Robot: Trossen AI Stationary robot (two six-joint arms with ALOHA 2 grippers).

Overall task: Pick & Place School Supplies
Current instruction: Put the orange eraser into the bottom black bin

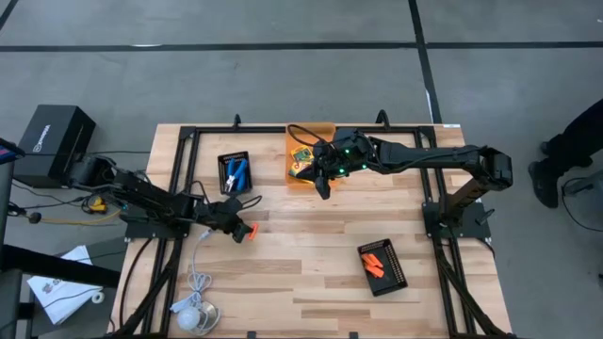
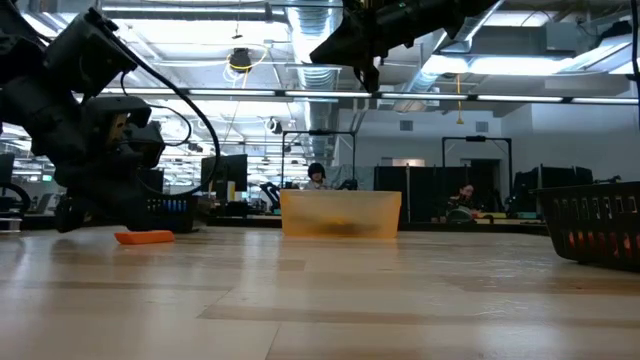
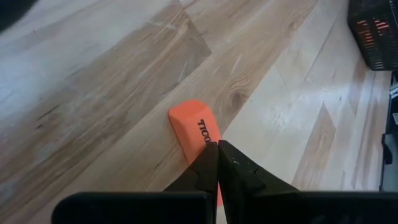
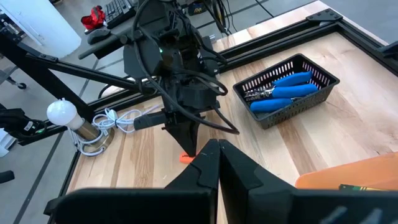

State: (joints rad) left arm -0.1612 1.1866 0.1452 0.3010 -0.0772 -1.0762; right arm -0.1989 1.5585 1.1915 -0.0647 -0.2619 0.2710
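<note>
Largest first: pale wood-plank table, then translucent orange bin at 12 o'clock of centre with printed crayon boxes inside, partly hidden under the raised right gripper, fingers pressed together on nothing. At 10 o'clock, black mesh tray of blue-handled tools. At 9 o'clock, left gripper low, tips closed over the smooth orange piece, lettering half covered; actual grasp unclear.

Two black trays, one orange bin (translucent), one loose orange piece.
</note>
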